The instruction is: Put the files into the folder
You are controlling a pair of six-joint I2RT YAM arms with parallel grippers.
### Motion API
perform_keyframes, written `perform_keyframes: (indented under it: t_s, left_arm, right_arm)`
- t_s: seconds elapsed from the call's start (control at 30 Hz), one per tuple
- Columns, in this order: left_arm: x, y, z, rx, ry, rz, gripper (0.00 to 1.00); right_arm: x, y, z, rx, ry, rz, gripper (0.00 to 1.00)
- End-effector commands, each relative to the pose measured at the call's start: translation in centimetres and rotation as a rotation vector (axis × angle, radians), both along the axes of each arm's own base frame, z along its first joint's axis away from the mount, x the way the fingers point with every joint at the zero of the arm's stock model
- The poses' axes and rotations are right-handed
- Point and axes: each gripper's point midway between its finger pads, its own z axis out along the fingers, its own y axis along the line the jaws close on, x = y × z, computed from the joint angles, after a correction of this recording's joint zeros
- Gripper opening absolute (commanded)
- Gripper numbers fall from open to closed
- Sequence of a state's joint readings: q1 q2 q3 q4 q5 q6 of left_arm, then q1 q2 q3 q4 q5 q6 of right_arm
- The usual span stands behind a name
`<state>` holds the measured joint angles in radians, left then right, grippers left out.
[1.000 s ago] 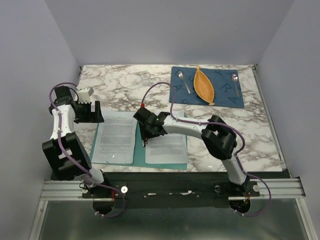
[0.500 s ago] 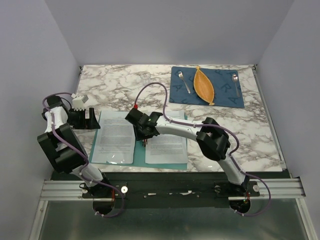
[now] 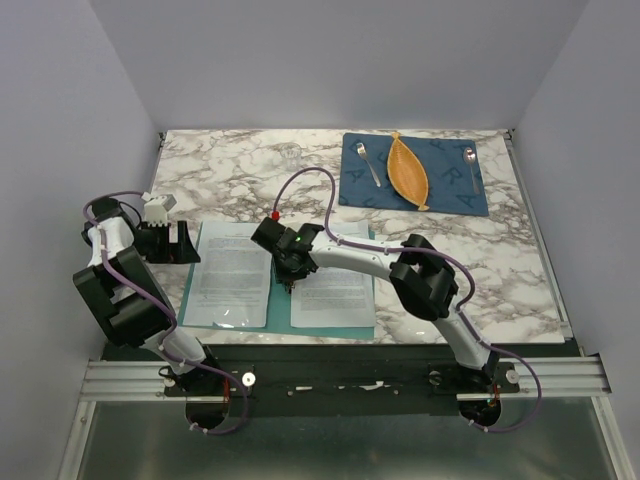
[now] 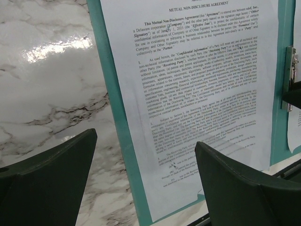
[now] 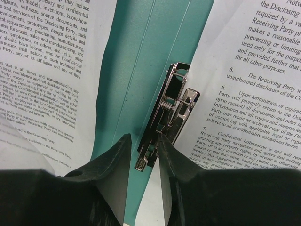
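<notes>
Since files [image 3: 232,275] lie flat on both halves of open folder [image 3: 277,300] on surface [image 4: 47,70], clip [image 5: 171,110] at spine likely needs working. Right hand [image 5: 143,141] astride clip's near end, jaws narrow, grip uncertain; centre on lever, spare sheet edges. Left hand [image 4: 146,141] spread, empty, over folder's left edge.

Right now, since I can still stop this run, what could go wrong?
The right gripper straddles only the end of the small metal clip, so it may slip off. The right sheet has its edge at the clip and could crease. The left gripper is open, pinning nothing; the folder might slide.
</notes>
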<state>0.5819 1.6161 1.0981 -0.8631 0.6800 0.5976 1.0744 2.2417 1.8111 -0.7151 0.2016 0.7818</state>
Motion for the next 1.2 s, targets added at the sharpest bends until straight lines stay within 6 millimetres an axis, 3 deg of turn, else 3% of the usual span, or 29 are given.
perform_keyframes:
  t_s: [0.0,0.4,0.7,1.0,1.17]
  left_arm:
    - [-1.6,-0.5,-0.6,0.003,-0.002,-0.097,0.98]
    - [-2.6,-0.1,-1.4,0.029,0.01,-0.126,0.98]
    - [-3.1,0.0,-1.4,0.049,0.02,-0.148,0.97]
    - [-3.4,0.1,-1.8,0.049,0.037,-0.151,0.96]
    - [-3.0,0.2,-1.3,0.05,0.027,-0.137,0.99]
  right_arm:
    - [-0.2,-1.2,-1.3,-0.079,0.004,-0.022,0.38]
    - [-0.1,-4.7,-0.9,-0.206,-0.044,-0.007,0.33]
    - [1.3,-1.8,-0.1,-0.163,-0.062,-0.016,0.34]
    - [0.9,-1.9,-1.5,-0.175,-0.021,-0.02,0.33]
    - [0.7,-2.4,-2.2,-0.193,-0.007,-0.019,0.26]
